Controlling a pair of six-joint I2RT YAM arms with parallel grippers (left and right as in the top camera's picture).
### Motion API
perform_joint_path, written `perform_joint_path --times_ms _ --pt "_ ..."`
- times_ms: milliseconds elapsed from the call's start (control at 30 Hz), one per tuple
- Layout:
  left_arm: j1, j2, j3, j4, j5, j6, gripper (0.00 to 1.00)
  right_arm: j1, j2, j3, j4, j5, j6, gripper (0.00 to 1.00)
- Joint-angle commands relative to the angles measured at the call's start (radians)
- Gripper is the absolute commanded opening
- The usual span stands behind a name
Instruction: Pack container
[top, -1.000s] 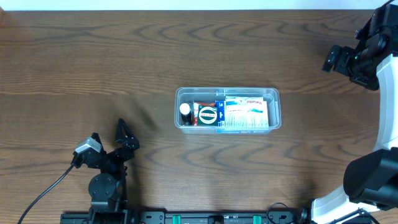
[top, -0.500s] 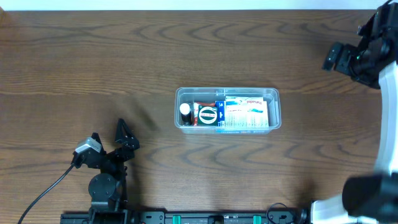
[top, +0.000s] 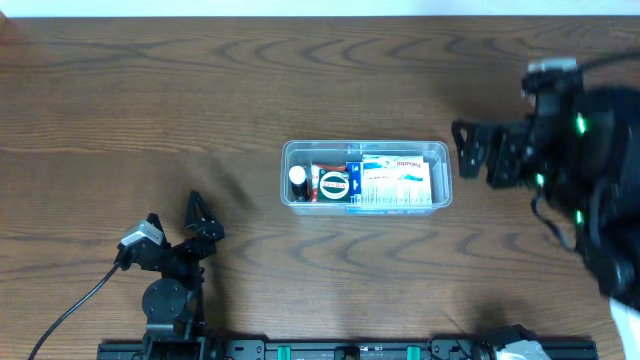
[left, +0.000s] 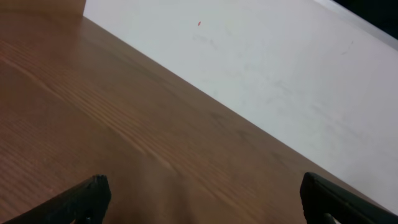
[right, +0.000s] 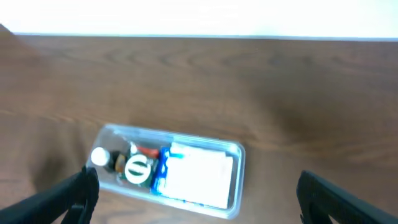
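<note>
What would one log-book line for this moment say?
container: items inside | left gripper: open, empty | right gripper: open, empty, near container

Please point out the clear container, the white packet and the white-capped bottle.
container (top: 365, 144), overhead view, on its far rim.
white packet (top: 400, 180), overhead view, middle of its face.
bottle (top: 297, 176), overhead view, on its white cap.
</note>
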Motion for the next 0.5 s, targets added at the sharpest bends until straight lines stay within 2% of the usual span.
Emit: perform_joint_path --times_ms 0,200,467 --pt "0.005 -0.007 -0.021 -0.036 -0.005 0.013 0.98 0.011 -0.104 -0.154 0.1 0.013 -0.008 0.99" --pt "0.005 -0.007 -0.021 -0.036 -0.005 0.013 0.98 0.005 -0.384 -0.53 0.432 0.052 -0.011 0.99" --pt "0.005 -0.007 -0.021 -0.036 -0.005 0.013 0.98 -0.044 -0.705 -0.982 0.77 0.051 0.036 0.99"
